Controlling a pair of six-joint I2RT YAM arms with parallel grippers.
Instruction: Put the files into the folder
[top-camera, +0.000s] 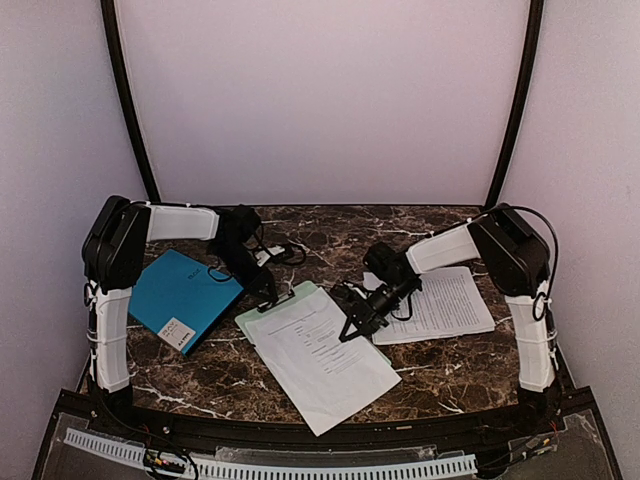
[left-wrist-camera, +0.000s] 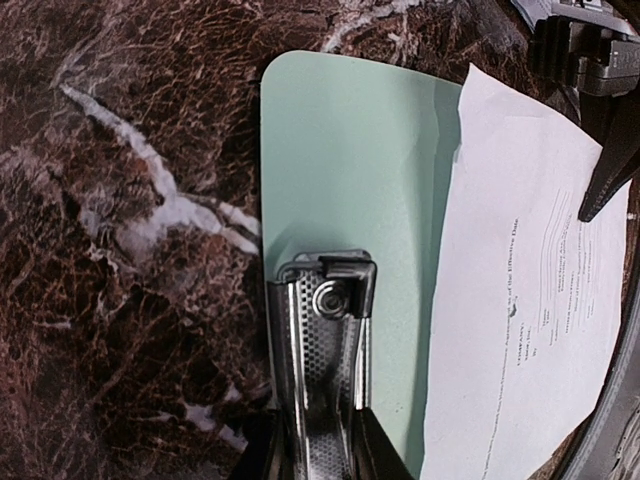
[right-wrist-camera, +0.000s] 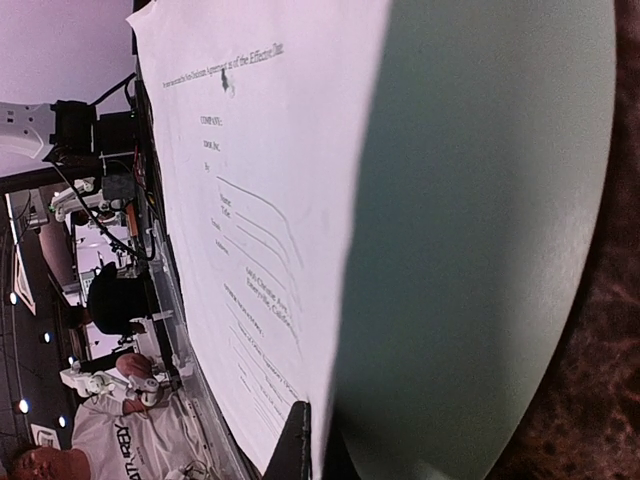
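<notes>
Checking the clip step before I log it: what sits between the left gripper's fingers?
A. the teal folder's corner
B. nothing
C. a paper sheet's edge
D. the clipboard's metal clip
D: the left wrist view shows the metal clip of the pale green clipboard running between the fingers of the left gripper; the sheet has its edge at the right gripper, and the folder lies apart.

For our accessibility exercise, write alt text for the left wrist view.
The left tool grips the metal clip of a pale green clipboard on a brown marble table. A printed sheet sits askew over its right side.
</notes>
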